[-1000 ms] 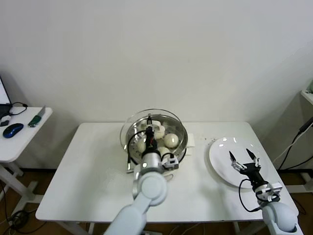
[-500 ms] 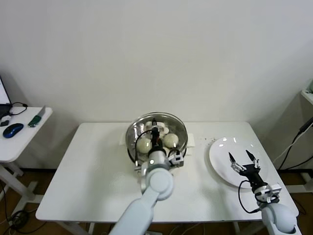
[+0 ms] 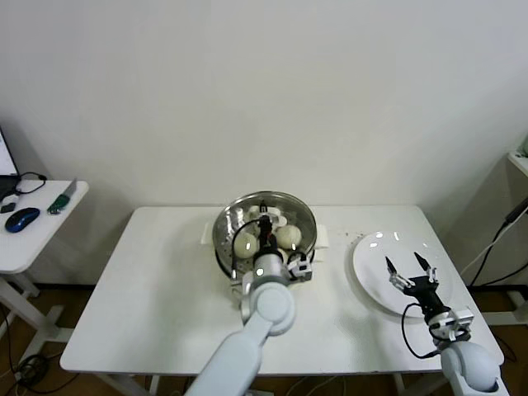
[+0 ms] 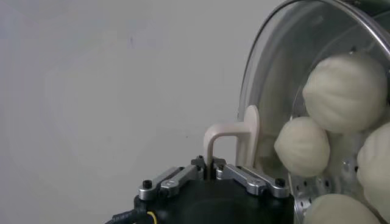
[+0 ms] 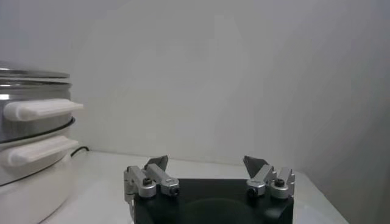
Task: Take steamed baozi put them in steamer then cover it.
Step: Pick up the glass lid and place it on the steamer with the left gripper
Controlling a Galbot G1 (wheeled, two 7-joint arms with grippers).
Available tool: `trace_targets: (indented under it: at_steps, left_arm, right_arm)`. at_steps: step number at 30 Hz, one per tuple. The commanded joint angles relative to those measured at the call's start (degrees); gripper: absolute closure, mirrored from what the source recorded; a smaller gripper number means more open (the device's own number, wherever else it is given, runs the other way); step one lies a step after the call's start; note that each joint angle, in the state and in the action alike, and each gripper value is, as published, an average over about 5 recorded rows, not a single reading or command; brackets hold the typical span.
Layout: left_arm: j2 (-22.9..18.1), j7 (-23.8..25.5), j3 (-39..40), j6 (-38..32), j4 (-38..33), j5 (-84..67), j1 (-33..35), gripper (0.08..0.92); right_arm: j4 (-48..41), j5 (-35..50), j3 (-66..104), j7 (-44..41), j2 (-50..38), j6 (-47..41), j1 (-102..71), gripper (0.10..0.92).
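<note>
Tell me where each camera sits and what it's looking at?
Head view: up on the robot's head, looking down at the table; both arms show.
Left wrist view: on the left arm, behind the left hand, shut on the cover handle.
Right wrist view: on the right arm, behind the open right hand, facing the wall.
Shared: the steamer appears in all three.

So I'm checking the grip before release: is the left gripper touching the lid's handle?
Touching. The left wrist view shows the left gripper shut on the cream handle of the glass lid.
</note>
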Motion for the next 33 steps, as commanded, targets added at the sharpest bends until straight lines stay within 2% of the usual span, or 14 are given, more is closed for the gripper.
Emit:
trace_targets:
  at_steps: [1, 27, 33]
  left_arm:
    - [-0.49, -0.11, 0.32, 2.81, 1.27, 0.52, -0.35, 0.854]
    - [-0.07, -0.75, 0.11, 2.81, 2.01, 0.05, 0.18, 0.854]
    - [0.50, 0.68, 0.24, 2.81, 0.93, -1.29, 0.18, 0.854]
  right_arm:
    - [-0.04, -0.11, -0.06, -0.02, 0.06, 0.02, 0.16, 0.203]
    - [-0.60, -0.97, -0.51, -0.24, 0.73, 0.23, 0.70, 0.203]
    - [-0.63, -1.01, -0.38, -0.47, 0.83, 0.25, 0.61, 0.203]
